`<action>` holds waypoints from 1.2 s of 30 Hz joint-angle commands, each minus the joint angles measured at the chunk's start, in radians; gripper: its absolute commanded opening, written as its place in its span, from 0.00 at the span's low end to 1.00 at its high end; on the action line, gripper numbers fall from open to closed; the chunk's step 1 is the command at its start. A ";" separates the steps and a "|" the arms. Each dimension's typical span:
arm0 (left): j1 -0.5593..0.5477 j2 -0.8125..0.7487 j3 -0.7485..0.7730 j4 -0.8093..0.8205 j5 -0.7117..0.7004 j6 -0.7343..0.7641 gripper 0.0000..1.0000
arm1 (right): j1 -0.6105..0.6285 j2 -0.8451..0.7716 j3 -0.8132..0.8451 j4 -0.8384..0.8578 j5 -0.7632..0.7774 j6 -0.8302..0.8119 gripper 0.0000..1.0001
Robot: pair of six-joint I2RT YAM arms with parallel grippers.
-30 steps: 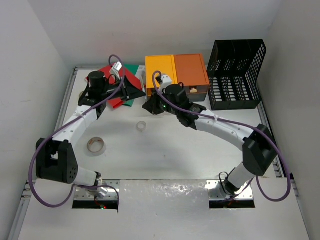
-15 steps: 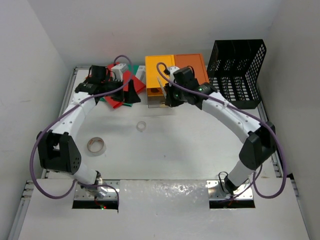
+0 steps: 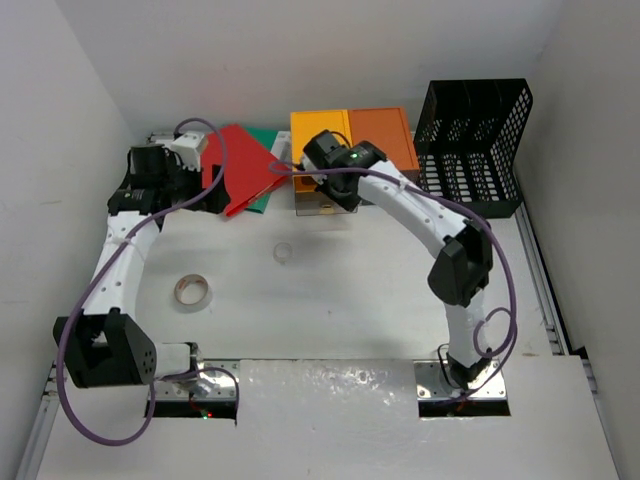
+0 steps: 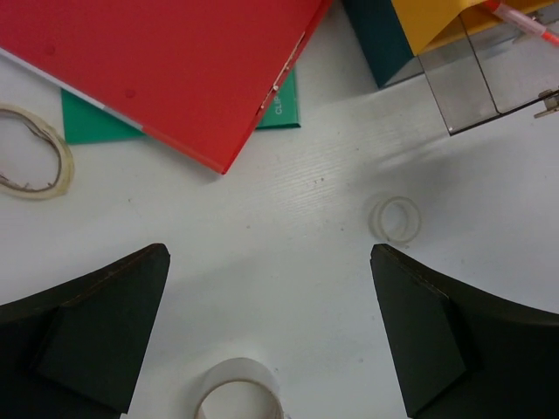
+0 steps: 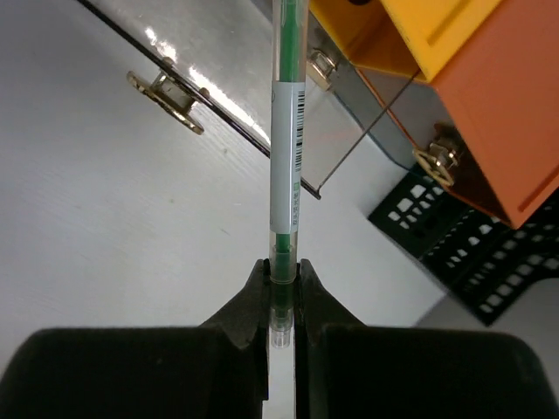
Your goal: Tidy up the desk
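Now the right gripper [image 5: 281, 281] pinched a green pen [image 5: 286, 175] at the open drawer [image 5: 218, 52], seemingly ready to drop it. The left gripper [image 4: 266, 314], spread wide, had retreated leftward over the desk [image 3: 340, 290].

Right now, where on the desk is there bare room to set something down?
Bare desk lies in front of the clear tape ring, between the tape roll and the right arm's base. The back edge is crowded: red folder, drawer box, mesh rack.
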 commanded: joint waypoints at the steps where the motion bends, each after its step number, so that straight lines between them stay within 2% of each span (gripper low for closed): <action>1: -0.001 -0.035 -0.008 0.052 -0.010 0.020 1.00 | 0.039 0.023 0.080 -0.056 0.155 -0.165 0.00; 7: -0.003 -0.020 -0.013 0.061 0.014 0.004 1.00 | 0.111 0.030 -0.026 0.014 0.342 -0.326 0.00; 11: -0.001 -0.023 -0.010 0.053 0.011 0.004 1.00 | 0.128 0.079 0.011 0.048 0.462 -0.390 0.00; 15: -0.003 -0.029 -0.020 0.053 0.001 0.012 0.99 | 0.138 0.104 0.000 0.118 0.520 -0.462 0.00; 19: -0.003 -0.029 -0.022 0.056 -0.004 0.017 0.99 | 0.153 0.148 0.034 0.154 0.511 -0.498 0.00; 20: -0.001 -0.029 -0.020 0.055 -0.004 0.018 1.00 | 0.155 0.156 0.035 0.158 0.516 -0.504 0.01; 21: -0.003 -0.027 -0.019 0.055 -0.001 0.018 1.00 | 0.156 0.165 0.037 0.167 0.537 -0.515 0.08; 23: -0.001 -0.031 -0.016 0.049 0.002 0.026 1.00 | 0.156 0.190 0.039 0.170 0.545 -0.538 0.11; 24: -0.003 -0.034 -0.016 0.046 0.002 0.029 1.00 | 0.156 0.196 0.037 0.180 0.544 -0.542 0.20; 28: -0.001 -0.043 -0.023 0.041 -0.012 0.041 1.00 | 0.153 0.211 0.035 0.215 0.533 -0.541 0.33; 31: -0.001 -0.049 -0.034 0.043 -0.015 0.046 1.00 | 0.150 0.208 0.055 0.238 0.524 -0.536 0.48; 36: -0.003 -0.050 -0.033 0.032 0.011 0.049 1.00 | 0.147 0.196 0.103 0.262 0.574 -0.536 0.49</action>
